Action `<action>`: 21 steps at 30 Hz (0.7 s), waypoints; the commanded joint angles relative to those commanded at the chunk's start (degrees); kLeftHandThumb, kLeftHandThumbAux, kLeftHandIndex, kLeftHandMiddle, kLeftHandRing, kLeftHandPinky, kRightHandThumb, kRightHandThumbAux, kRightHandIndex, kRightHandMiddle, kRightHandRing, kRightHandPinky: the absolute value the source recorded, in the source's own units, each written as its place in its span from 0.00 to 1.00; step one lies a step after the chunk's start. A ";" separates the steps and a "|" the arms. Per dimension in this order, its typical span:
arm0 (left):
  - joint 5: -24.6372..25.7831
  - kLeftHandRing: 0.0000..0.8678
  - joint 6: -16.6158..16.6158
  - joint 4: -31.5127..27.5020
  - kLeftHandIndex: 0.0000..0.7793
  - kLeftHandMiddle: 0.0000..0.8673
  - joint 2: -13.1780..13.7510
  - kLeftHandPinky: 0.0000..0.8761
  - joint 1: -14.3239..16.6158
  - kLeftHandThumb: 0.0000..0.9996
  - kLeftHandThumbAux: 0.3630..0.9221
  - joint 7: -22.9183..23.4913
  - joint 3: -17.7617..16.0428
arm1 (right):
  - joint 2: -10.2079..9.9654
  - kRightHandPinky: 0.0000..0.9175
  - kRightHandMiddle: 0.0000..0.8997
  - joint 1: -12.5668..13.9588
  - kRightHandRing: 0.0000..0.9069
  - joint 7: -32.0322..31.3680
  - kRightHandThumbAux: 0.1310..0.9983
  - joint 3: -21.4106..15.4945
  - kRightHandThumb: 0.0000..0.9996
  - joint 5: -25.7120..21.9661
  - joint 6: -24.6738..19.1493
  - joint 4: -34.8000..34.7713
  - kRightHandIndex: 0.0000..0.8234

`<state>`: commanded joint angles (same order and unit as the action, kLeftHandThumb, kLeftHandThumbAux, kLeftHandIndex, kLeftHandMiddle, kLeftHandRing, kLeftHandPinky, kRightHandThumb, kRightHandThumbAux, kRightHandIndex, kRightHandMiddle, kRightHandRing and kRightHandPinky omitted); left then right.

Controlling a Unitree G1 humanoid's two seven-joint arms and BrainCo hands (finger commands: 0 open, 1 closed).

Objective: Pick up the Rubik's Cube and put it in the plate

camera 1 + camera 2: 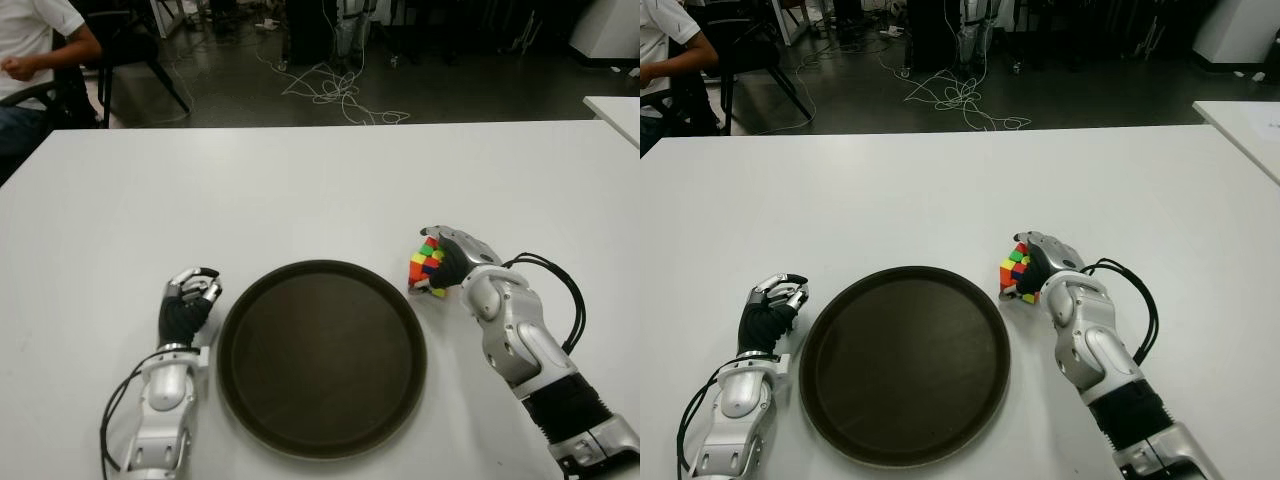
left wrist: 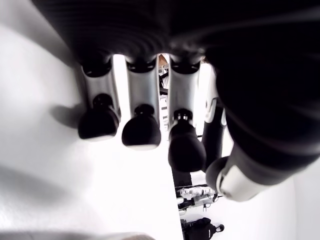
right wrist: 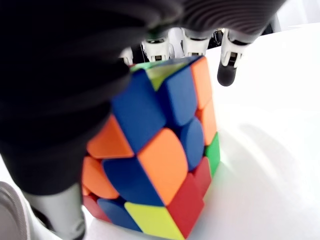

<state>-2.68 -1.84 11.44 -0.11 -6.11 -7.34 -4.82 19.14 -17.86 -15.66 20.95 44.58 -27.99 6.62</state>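
The multicoloured plastic Rubik's Cube (image 3: 155,160) shows orange, blue, red, yellow and green tiles with rounded corners; its layers sit slightly twisted, so the faces do not line up cleanly. It stands on the white table (image 1: 300,190), just to the right of the round dark brown plate (image 1: 322,356) and close to the plate's far right rim — whether cube and rim touch cannot be told.

The right hand (image 1: 450,262) is clamped on the cube: the wrist view shows the thumb pressed against one side and the fingers (image 3: 227,60) curled over the far side, with one fingertip hanging free beyond the cube's corner. The cube's lower edge looks to be at the table surface.

The left hand (image 1: 188,300) shows just left of the plate, near its far left rim, with fingers curled loosely inward and holding nothing.

The plate lies between the two hands, and its raised rim stands between the cube and the plate's flat inside. Black cables (image 1: 555,290) loop beside the right forearm. Beyond the far table edge a person's arm (image 1: 35,55) shows at the far left, and white cables (image 1: 335,90) lie on the dark floor. The table surface stretches bare toward the far side.
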 joint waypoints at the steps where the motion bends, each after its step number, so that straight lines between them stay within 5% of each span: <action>1: 0.03 0.96 0.06 -0.04 0.57 0.94 -0.05 0.92 0.00 0.71 0.61 -0.05 0.00 | -0.02 0.00 0.08 0.02 0.04 0.06 0.74 -0.03 0.00 -0.04 0.02 0.00 0.03; 21: -0.42 0.95 0.49 -0.94 0.57 0.94 0.05 0.92 -0.38 0.71 0.61 0.06 0.48 | 1.52 0.01 0.13 -1.42 0.11 -5.69 0.79 1.32 0.00 -0.69 -0.06 0.84 0.08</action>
<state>-3.10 -1.35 10.50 -0.06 -6.49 -7.28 -4.34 20.67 -19.28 -21.35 22.27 43.89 -28.05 7.46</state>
